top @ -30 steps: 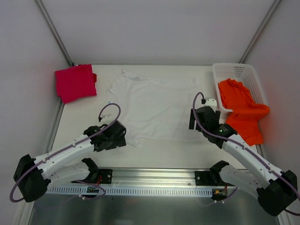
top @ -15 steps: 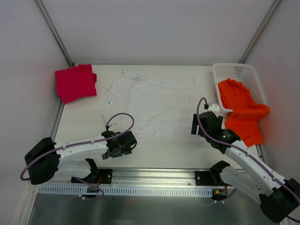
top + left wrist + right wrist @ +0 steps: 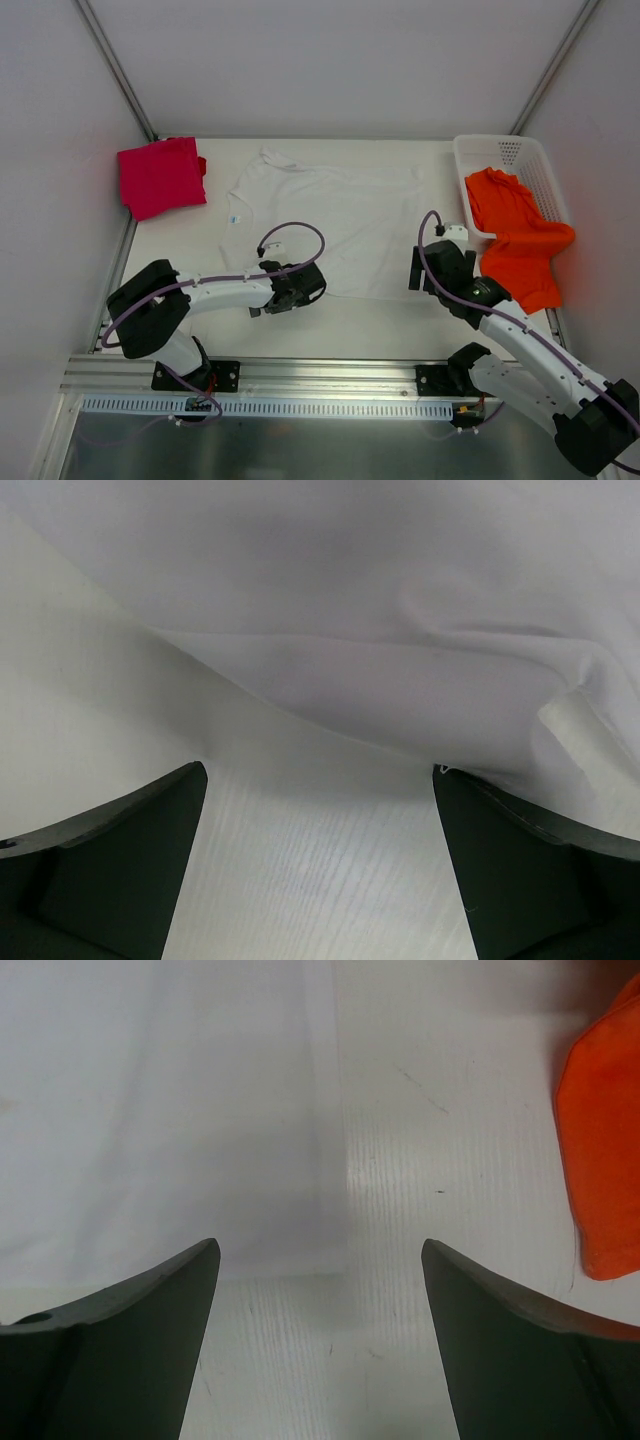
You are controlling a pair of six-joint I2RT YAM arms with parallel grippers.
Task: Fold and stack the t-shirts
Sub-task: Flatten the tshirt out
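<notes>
A white t-shirt (image 3: 330,210) lies spread flat mid-table. Folded magenta t-shirt (image 3: 160,176) rests at the far left. An orange t-shirt (image 3: 517,235) hangs over the basket's near rim. My left gripper (image 3: 305,283) is low at the white shirt's near hem, left of middle. In the left wrist view this gripper (image 3: 318,770) stands open over bare table, the hem (image 3: 400,670) just ahead of its tips. My right gripper (image 3: 420,262) is at the shirt's near right corner. In its own view it (image 3: 318,1243) is open, the corner (image 3: 180,1120) partly between the fingers, the orange cloth (image 3: 605,1130) to the right.
A white lattice basket (image 3: 512,150) stands at the far right against the wall. Walls close in the table on the left, back and right. A metal rail (image 3: 320,375) with both arm bases runs along the near edge.
My left arm has swung right along the near hem, from the shirt's left side to left of its middle. My right gripper drew slightly nearer. Both stayed open.
</notes>
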